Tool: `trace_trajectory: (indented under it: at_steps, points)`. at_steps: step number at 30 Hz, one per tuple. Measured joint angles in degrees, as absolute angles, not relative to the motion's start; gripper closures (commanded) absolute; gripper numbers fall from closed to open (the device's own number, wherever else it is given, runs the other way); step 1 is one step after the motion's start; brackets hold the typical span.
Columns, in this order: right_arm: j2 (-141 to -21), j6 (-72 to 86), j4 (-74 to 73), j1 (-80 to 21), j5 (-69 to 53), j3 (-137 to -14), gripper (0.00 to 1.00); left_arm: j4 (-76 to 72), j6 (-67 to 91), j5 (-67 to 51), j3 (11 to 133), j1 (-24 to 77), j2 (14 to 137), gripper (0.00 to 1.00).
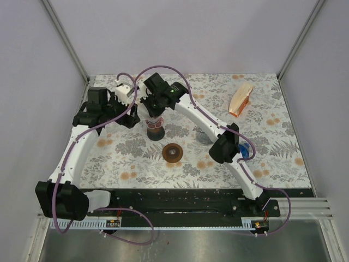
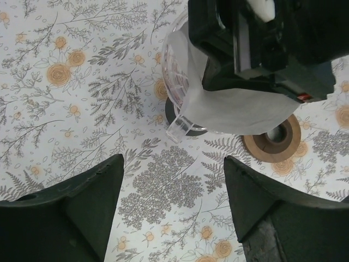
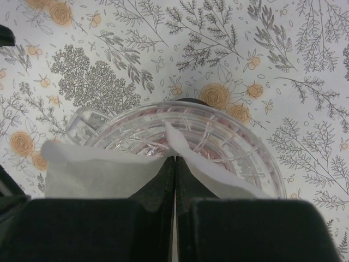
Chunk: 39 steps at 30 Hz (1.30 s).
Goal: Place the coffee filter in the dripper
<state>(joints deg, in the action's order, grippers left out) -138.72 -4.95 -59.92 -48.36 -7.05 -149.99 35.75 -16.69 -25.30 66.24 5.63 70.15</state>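
The right gripper [image 3: 174, 161] is clenched on the coffee filter [image 2: 234, 109]. In its own wrist view the two black fingers [image 3: 136, 191] meet with no gap, the white paper pinched between them. It hangs directly over the clear glass dripper [image 3: 218, 136]. The filter is not seated: it hangs from the fingers and drapes across the dripper's mouth. One flap spreads out past the rim toward 9 o'clock in the right wrist view, and a narrower strip runs over the ribbed glass toward 4 o'clock. How far the paper reaches down inside the cone cannot be told. From the top camera, the dripper stands on its dark base on the floral tablecloth [image 1: 272, 153], a little toward 9 o'clock from the middle of the table. In the left wrist view its clear handle [image 2: 182, 128] points toward 7 o'clock. The left gripper [image 2: 173, 164] is released, its jaws spread wide with only bare cloth between them, holding nothing. In the top view it sits near the dripper at about 10 o'clock, apart from it. A brown wooden ring [image 1: 173, 152] lies flat on the cloth just beside the dripper at about 4 o'clock, not touching it. A pale wedge with an orange edge [image 1: 240, 100] rests well apart, toward 2 o'clock on the table; what it is made of is too small to tell.
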Motion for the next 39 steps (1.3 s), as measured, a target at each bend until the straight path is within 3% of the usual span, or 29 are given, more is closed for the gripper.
trace_trajectory:
  at_steps: [8,13,18,23,28,31,39]
  points:
    - [-140.03,-5.19,-59.92,-48.38,-6.50,-150.78,1.00,35.14,-11.77,-30.35,70.59,1.89,73.47,0.12]
    - [-140.16,-5.21,-59.90,-48.38,-6.68,-150.87,1.00,33.01,-7.55,-33.50,72.75,1.80,75.83,0.13]
    - [-140.33,-5.02,-59.86,-48.38,-7.16,-151.28,1.00,32.03,-3.92,-34.61,74.02,1.85,80.07,0.23]
    - [-140.33,-4.73,-59.64,-48.36,-8.12,-151.30,1.00,32.01,-1.91,-34.63,74.06,1.85,82.96,0.39]
    - [-140.33,-4.51,-59.22,-48.36,-9.15,-151.30,1.00,31.83,-1.02,-34.48,74.13,1.85,83.31,0.41]
    - [-140.22,-4.49,-58.94,-48.36,-9.10,-151.30,0.92,31.73,-0.91,-34.13,74.11,1.85,83.31,0.41]
    - [-136.88,-4.43,-58.04,-48.10,-8.62,-151.22,0.82,31.68,-0.97,-32.29,74.11,1.98,83.31,0.43]
